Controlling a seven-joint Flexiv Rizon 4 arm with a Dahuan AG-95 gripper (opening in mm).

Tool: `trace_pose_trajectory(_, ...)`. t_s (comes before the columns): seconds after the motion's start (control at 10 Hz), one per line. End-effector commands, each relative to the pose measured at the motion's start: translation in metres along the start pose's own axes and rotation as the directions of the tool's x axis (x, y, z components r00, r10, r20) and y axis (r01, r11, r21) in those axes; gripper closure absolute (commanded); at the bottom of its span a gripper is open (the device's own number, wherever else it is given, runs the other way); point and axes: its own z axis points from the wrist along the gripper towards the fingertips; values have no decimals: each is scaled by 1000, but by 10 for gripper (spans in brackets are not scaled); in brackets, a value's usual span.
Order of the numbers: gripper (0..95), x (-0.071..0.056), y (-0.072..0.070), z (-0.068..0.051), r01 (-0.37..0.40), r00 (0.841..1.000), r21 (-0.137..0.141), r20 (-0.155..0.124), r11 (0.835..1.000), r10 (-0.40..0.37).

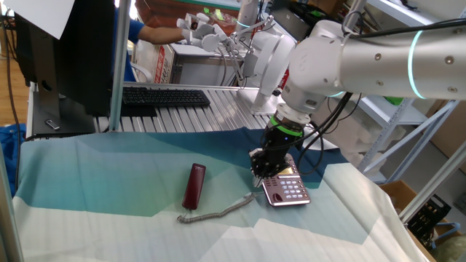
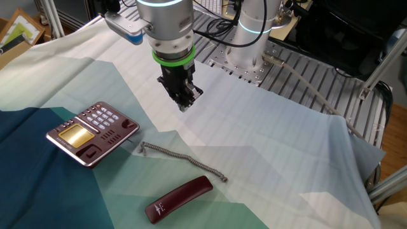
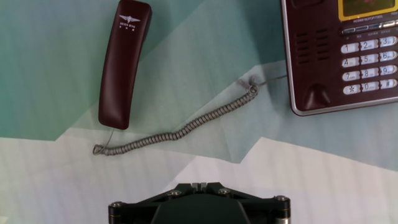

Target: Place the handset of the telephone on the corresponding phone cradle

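Note:
The dark red handset (image 1: 194,185) lies flat on the cloth, off the telephone; it also shows in the other fixed view (image 2: 179,199) and the hand view (image 3: 123,62). The maroon telephone (image 1: 286,188) with grey keys and a yellow display (image 2: 92,132) sits apart from it, at the right edge of the hand view (image 3: 342,56). A grey coiled cord (image 3: 180,130) joins them. My gripper (image 2: 184,102) hangs above the cloth between the phone and handset, shut and empty; it also shows in one fixed view (image 1: 258,171) and the hand view (image 3: 198,185).
A black keyboard (image 1: 164,97) and a dark monitor (image 1: 51,51) stand on the slatted metal bench behind the cloth. The arm's white base (image 2: 251,38) is at the back. A person in blue (image 1: 145,33) is behind the bench. The cloth (image 2: 286,146) has folds.

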Motion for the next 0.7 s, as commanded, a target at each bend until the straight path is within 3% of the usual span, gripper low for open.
trace_pose_trajectory(0.1,950,1,0,-1,-15,1000,-2,-3,1000,15)
trace_pose_trajectory(0.7,950,5,3,-3,-53,999,-3,-8,999,53)
